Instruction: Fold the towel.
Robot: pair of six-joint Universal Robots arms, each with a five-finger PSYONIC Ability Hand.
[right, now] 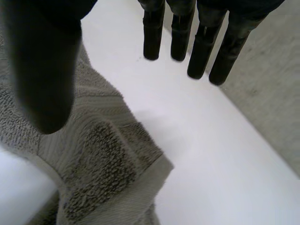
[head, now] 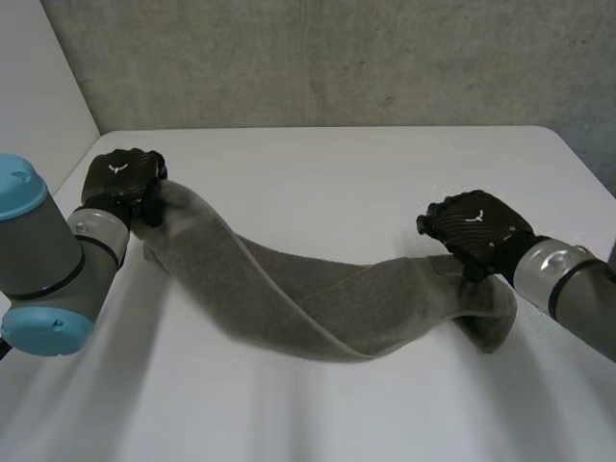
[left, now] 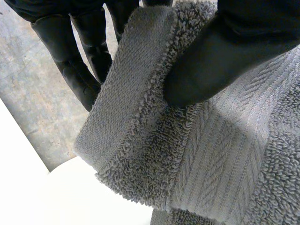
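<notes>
There is 1 grey-brown terry towel (head: 308,298), slung between 2 hands above the 1 white table (head: 337,173). Its long axis runs across the table from hand to hand, and its middle sags toward the robot. The left hand (head: 120,178) grips 1 end at the far left, its thumb (left: 211,61) pressed onto the folded-over hem. The right hand (head: 476,226) holds the other end, its thumb (right: 42,70) clamping the cloth while its straight fingers (right: 201,47) stand clear. A short tail hangs below that hand. Each hand sits at its own end, so neither is nearer. The fold likely needs 1 end carried along that axis to meet the other.
</notes>
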